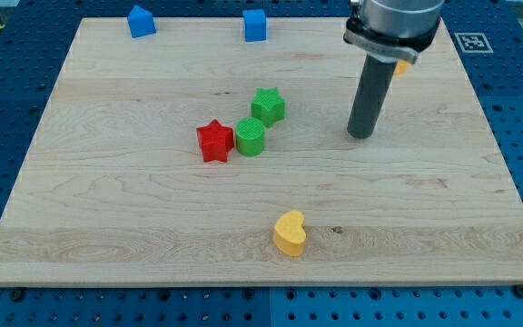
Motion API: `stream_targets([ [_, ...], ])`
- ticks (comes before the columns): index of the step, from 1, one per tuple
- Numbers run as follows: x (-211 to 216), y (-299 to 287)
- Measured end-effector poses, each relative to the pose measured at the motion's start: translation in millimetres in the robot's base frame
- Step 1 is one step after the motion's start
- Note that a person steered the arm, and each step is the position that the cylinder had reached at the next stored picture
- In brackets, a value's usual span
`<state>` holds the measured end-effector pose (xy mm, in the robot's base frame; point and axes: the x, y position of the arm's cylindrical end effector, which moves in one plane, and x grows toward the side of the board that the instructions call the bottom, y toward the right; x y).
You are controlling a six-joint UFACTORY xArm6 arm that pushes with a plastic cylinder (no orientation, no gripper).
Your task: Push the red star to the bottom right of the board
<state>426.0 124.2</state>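
The red star [214, 141] lies a little left of the board's middle, touching a green round block [251, 137] on its right. A green star [268, 105] sits just above and right of that round block. My tip [360, 135] rests on the board well to the right of these blocks, about level with the red star, and touches no block.
A yellow heart-shaped block [290, 232] lies near the bottom middle. Two blue blocks [141, 21] [255, 24] sit at the board's top edge. A small yellow piece [402, 65] shows behind the rod's mount. The wooden board [107, 227] lies on a blue pegboard table.
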Motion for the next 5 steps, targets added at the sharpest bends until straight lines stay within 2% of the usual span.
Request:
stream_targets([
  [3, -7, -11],
  [5, -2, -98],
])
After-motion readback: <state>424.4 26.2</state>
